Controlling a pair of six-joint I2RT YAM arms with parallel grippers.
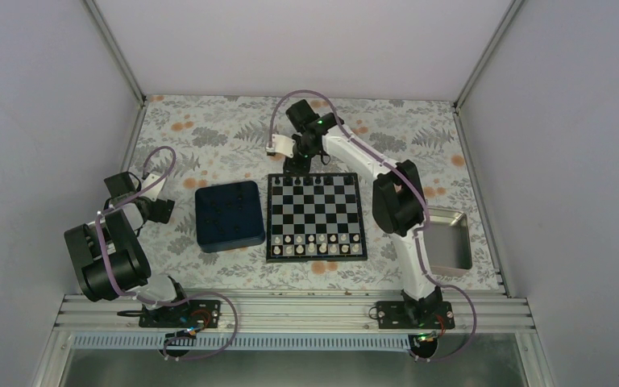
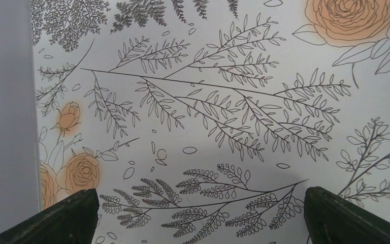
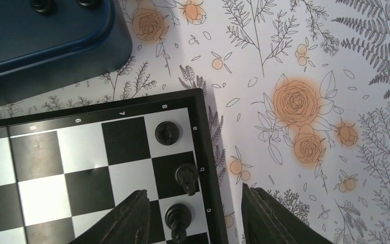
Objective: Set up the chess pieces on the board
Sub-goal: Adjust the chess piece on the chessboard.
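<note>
The board [image 1: 316, 242] lies mid-table, with several black chess pieces [image 1: 310, 181] along its far row and white pieces on its two near rows. My right gripper [image 1: 297, 164] hovers over the board's far left corner, open and empty. In the right wrist view its fingers [image 3: 127, 218] straddle the board's black border [image 3: 203, 142], with three black pieces [image 3: 187, 178] standing on the edge squares between and ahead of them. My left gripper [image 1: 161, 211] is open and empty over bare tablecloth left of the blue tray; its wrist view shows only its fingertips [image 2: 66, 218], the cloth and a strip of grey wall.
A dark blue square tray [image 1: 229, 215] sits left of the board and holds several dark pieces [image 3: 43, 5] scattered across it. A silver metal tray [image 1: 450, 238] is right of the board. Grey walls enclose the floral-cloth table.
</note>
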